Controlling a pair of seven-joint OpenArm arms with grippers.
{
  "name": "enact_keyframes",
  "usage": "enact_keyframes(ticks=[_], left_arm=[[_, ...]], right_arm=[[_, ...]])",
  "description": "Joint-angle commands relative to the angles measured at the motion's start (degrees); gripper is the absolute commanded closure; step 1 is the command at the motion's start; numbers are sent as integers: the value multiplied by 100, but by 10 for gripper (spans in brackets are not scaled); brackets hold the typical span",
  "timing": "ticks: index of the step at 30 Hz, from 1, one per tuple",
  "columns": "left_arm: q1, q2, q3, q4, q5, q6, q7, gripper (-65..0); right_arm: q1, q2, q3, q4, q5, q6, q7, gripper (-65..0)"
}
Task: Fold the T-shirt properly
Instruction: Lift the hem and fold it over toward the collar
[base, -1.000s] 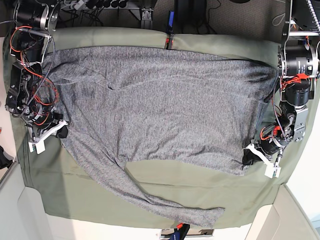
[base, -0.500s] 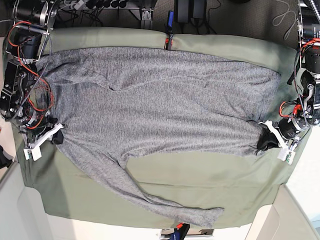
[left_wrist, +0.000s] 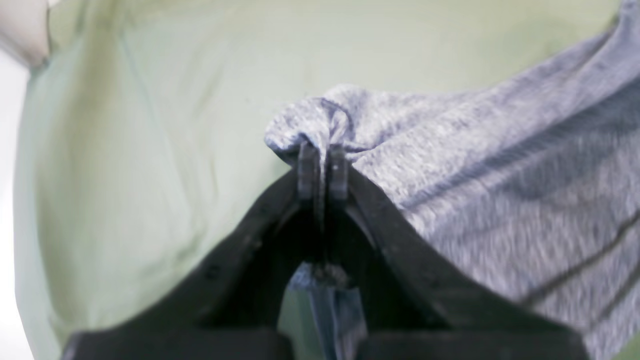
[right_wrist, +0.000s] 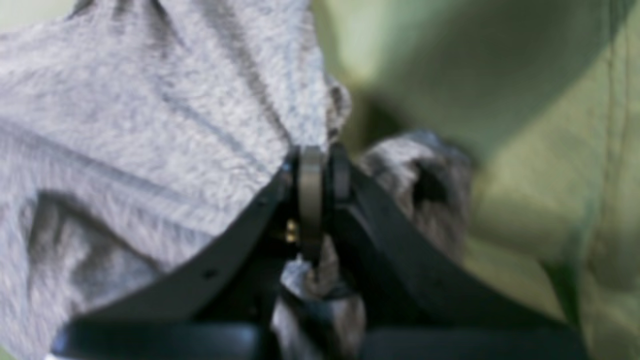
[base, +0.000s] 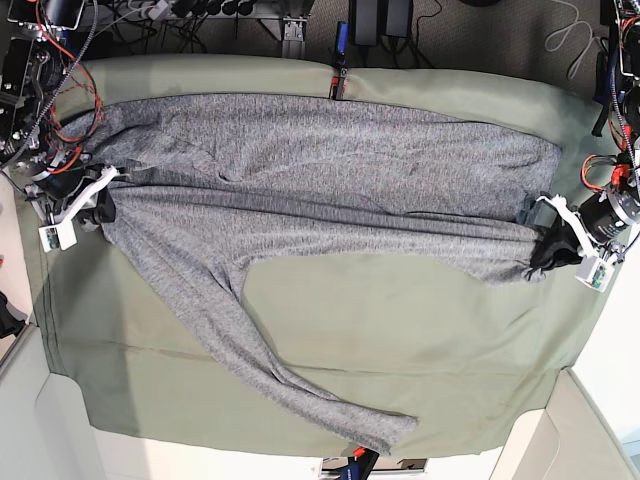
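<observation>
The heather-grey T-shirt (base: 330, 180) lies spread across the olive-green table cloth (base: 400, 340), its near edge lifted and stretched into a fold line, with one long sleeve (base: 250, 360) trailing toward the front edge. At the base view's right, my left gripper (base: 545, 250) is shut on the shirt's corner; in the left wrist view the fabric (left_wrist: 450, 175) is pinched between the black fingertips (left_wrist: 309, 167). On the left side, my right gripper (base: 100, 205) is shut on the opposite corner, and grey cloth (right_wrist: 150, 125) bunches at its tips (right_wrist: 310, 170).
Cables, a blue clamp (base: 341, 40) and dark equipment line the table's back edge. The arms' bodies with red wiring (base: 60, 110) stand at both back corners. Bare green cloth lies in front of the shirt, apart from the sleeve.
Both grippers have carried the shirt's near edge toward the back of the table, folding that part over the body. The visible shirt area has narrowed, and the sleeve has dragged back a little.
</observation>
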Motion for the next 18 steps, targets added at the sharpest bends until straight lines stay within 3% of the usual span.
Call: enact_keyframes(ticks=[1, 10, 11, 15, 18], left_arm=[[13, -142, -90, 144, -72, -19, -68, 0], [240, -42, -76, 199, -103, -19, -31, 0], [258, -42, -76, 199, -138, -19, -28, -34], [275, -44, -76, 199, -201, -19, 168, -186], [271, -44, -76, 199, -393, -19, 501, -200]], right_arm=[[17, 138, 68, 164, 70, 9, 122, 0], [-177, 251, 118, 195, 247, 9, 116, 0], [-177, 251, 118, 195, 310, 7, 116, -2], [-175, 251, 118, 195, 433, -61, 166, -237], [-173, 251, 118, 195, 435, -61, 363, -270]])
